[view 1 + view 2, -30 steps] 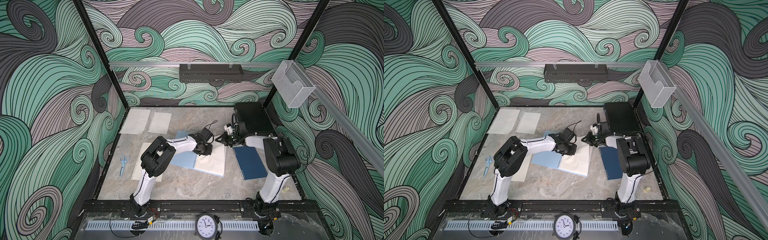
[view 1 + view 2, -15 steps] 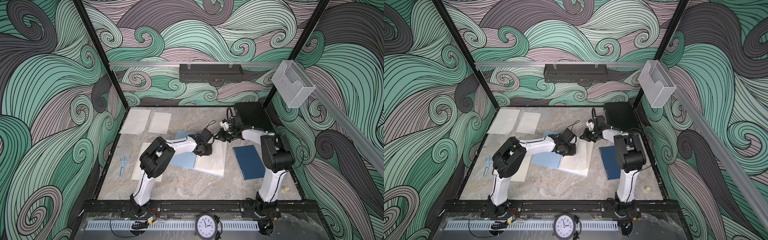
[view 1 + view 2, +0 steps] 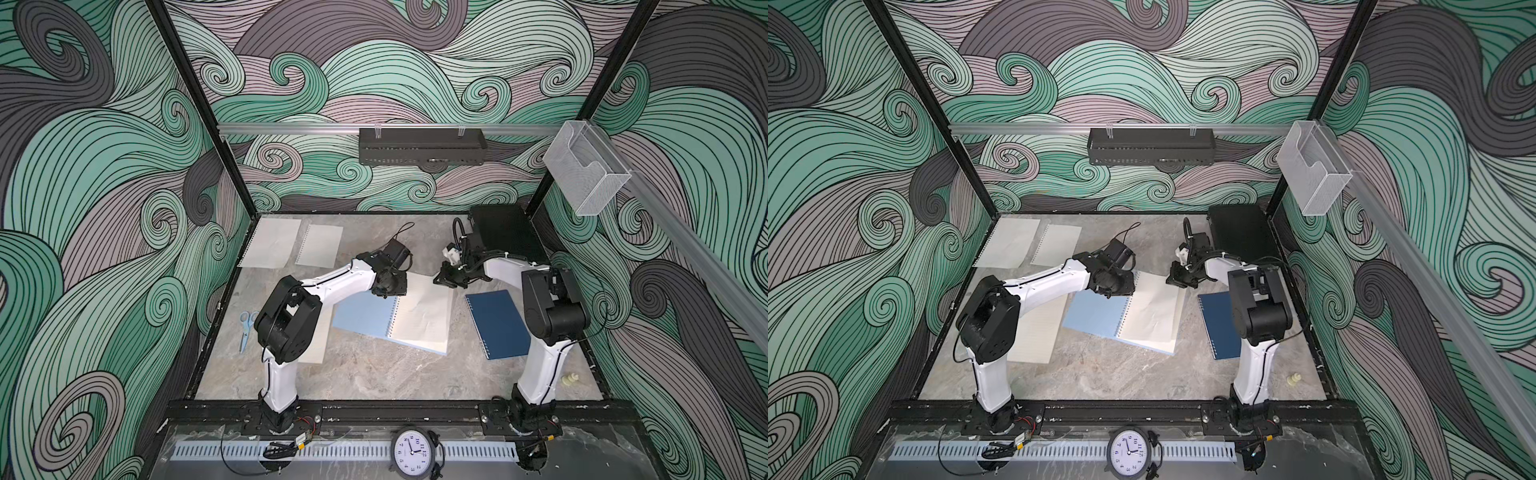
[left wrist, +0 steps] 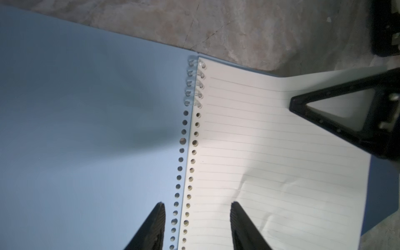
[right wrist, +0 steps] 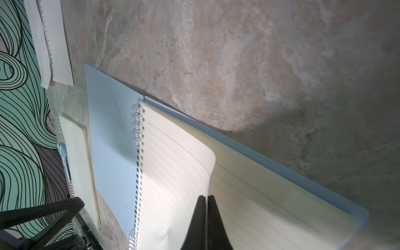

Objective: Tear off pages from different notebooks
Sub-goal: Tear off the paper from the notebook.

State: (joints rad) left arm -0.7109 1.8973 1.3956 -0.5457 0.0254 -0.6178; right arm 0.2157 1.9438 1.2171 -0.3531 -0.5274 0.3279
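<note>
Changed: left gripper was closed a second ago, its jaws are now spread; right gripper has stayed at the open notebook's far corner.
Table: marble top under both grippers.
Light blue notebook: lies open and flat, spine right under the left gripper, lined block toward the right gripper.
Top page: corner curled up off the block, its edge runs into the right gripper's tips (clear rings show only at the spine's ends).
Cream notebook: to the left of the left gripper, partly under that arm.
Navy notebook: closed, near the right gripper, on its arm-base side.
Loose pages: two side by side, well apart from the left gripper, far corner.
Left gripper state: released, holding nothing, fingers straddle the hole row.
Right gripper state: clenched on the top page's corner.
Scissors: just left of the cream notebook, well apart from both grippers.
</note>
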